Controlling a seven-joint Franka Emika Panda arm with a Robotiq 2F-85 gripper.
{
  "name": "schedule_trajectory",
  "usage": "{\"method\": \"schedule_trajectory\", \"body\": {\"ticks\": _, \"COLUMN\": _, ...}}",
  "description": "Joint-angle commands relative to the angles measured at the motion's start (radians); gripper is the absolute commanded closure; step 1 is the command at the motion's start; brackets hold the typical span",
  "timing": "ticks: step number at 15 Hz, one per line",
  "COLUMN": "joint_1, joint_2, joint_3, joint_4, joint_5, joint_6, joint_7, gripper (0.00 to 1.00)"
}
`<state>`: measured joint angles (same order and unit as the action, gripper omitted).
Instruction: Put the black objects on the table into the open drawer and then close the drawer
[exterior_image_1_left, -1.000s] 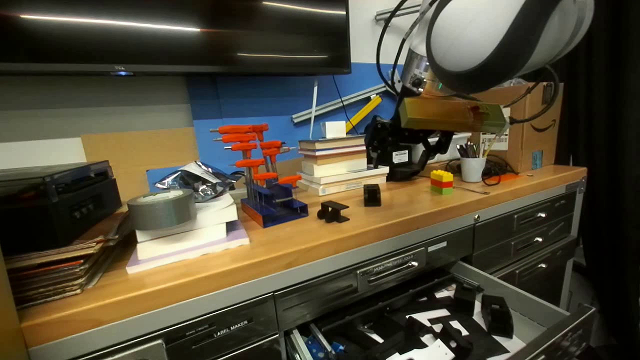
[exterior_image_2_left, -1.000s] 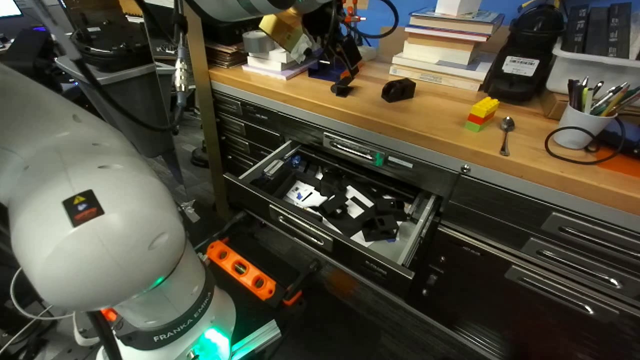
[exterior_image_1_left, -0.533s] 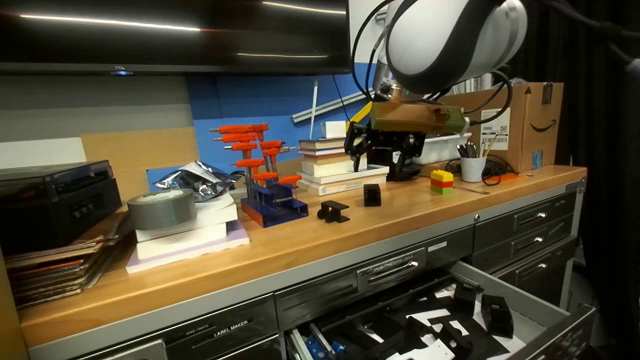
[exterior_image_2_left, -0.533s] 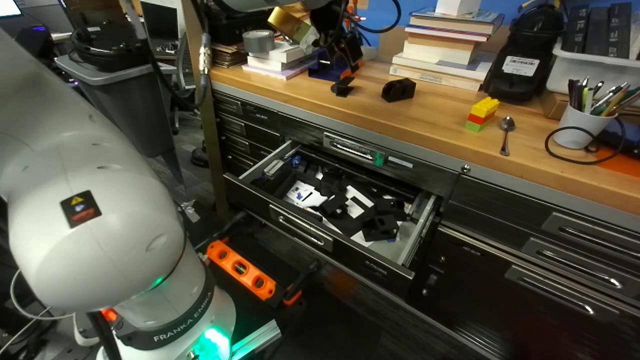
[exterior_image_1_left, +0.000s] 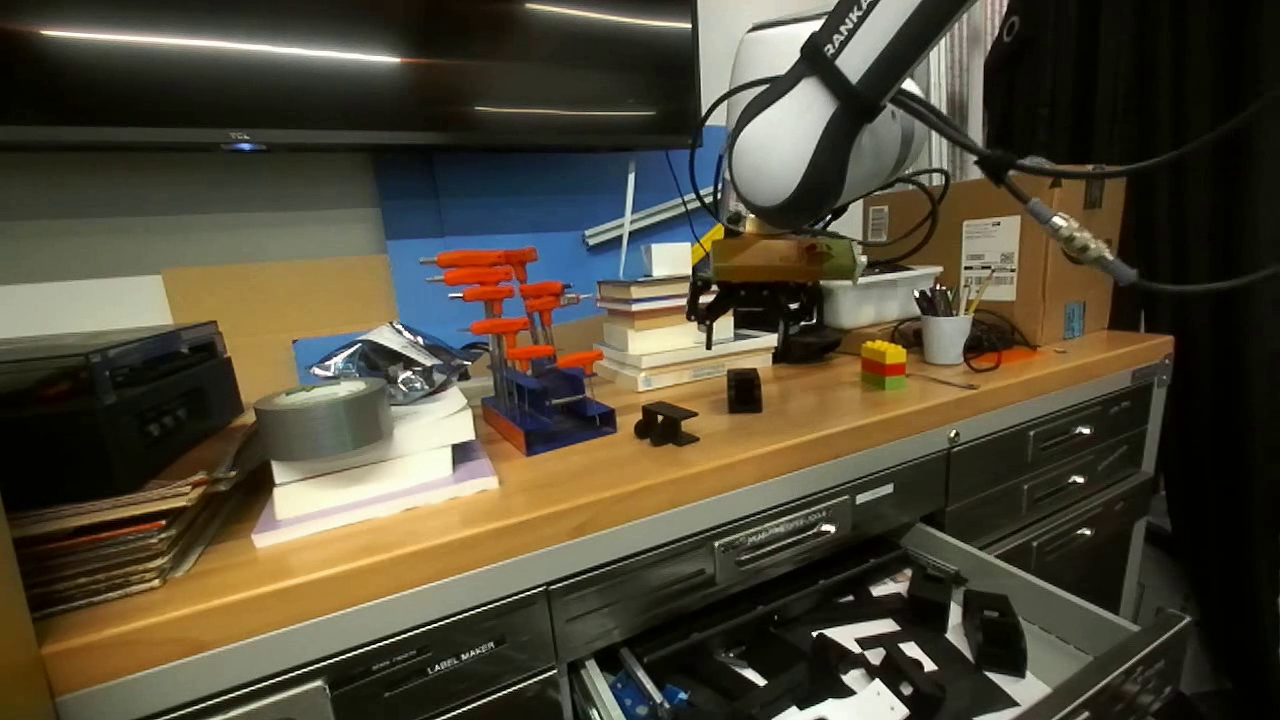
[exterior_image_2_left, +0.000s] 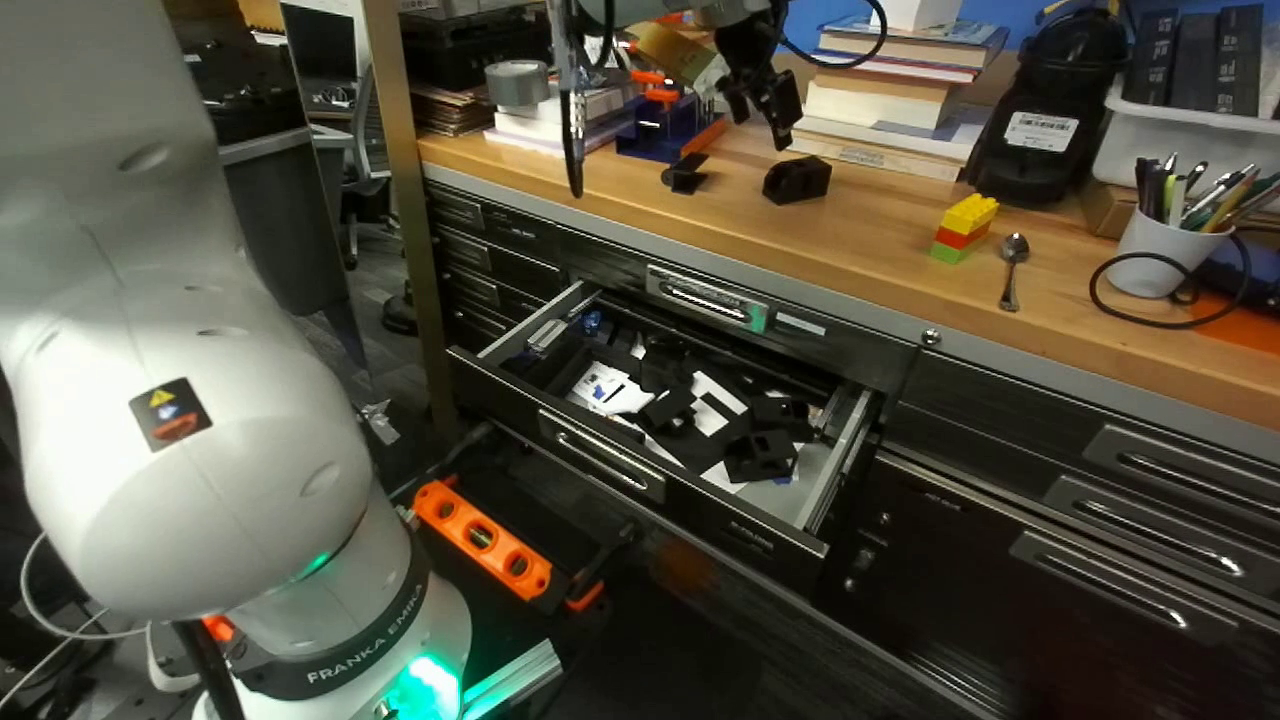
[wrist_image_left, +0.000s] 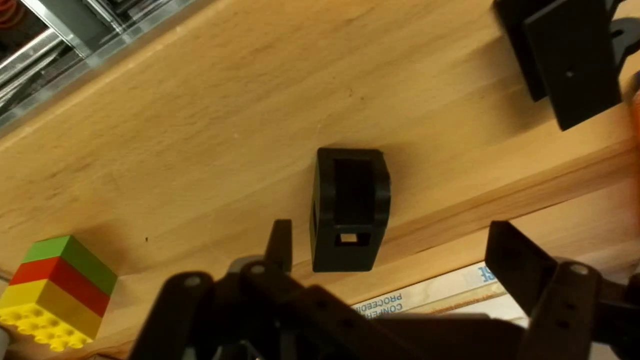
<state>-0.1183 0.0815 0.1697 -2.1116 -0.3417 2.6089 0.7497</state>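
The job looks short of finished. A hollow, chunky black block (wrist_image_left: 351, 210) and a flat-plated black piece (wrist_image_left: 572, 65) lie apart from each other on the long, light brown wooden counter (exterior_image_2_left: 880, 245), both yet to go into the wide, shallow, dark grey metal drawer (exterior_image_2_left: 710, 505), which stands pulled out. Small matte-black pieces (exterior_image_1_left: 995, 632) already sit inside it; whether they count toward the task, I cannot tell. The black two-fingered tool (wrist_image_left: 390, 245) hangs above the counter near the block, spread wide and empty, so both pickups and the final push seem left.
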Motion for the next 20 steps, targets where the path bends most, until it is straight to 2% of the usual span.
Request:
{"method": "schedule_trajectory", "body": {"ticks": 1, "joint_1": 0.093, "joint_2": 0.143, "joint_3": -0.097, "joint_4": 0.177, "joint_5": 0.005, "joint_6": -0.077, "joint_7": 0.013, "gripper": 0.00}}
{"method": "schedule_trajectory", "body": {"ticks": 7, "joint_1": 0.172, "joint_2": 0.274, "joint_3": -0.193, "joint_4": 0.320, "joint_5": 0.053, "joint_6": -0.173, "joint_7": -0.008, "gripper": 0.00}}
{"method": "schedule_trajectory", "body": {"ticks": 15, "joint_1": 0.206, "joint_2": 0.337, "joint_3": -0.232, "joint_4": 0.400, "joint_5": 0.098, "joint_6": -0.261, "joint_7": -0.010, "gripper": 0.00}}
{"method": "schedule_trajectory", "body": {"ticks": 16, "joint_1": 0.206, "joint_2": 0.340, "joint_3": -0.232, "joint_4": 0.406, "joint_5": 0.104, "joint_6": -0.272, "joint_7": -0.014, "gripper": 0.25}}
{"method": "schedule_trajectory", "body": {"ticks": 18, "joint_1": 0.208, "joint_2": 0.348, "joint_3": -0.234, "joint_4": 0.418, "joint_5": 0.110, "joint_6": -0.288, "joint_7": -0.014, "gripper": 0.32}}
{"method": "schedule_trajectory", "body": {"ticks": 20, "joint_1": 0.208, "joint_2": 0.354, "joint_3": -0.235, "joint_4": 0.429, "joint_5": 0.112, "joint_6": -0.302, "joint_7": -0.013, "gripper": 0.47}}
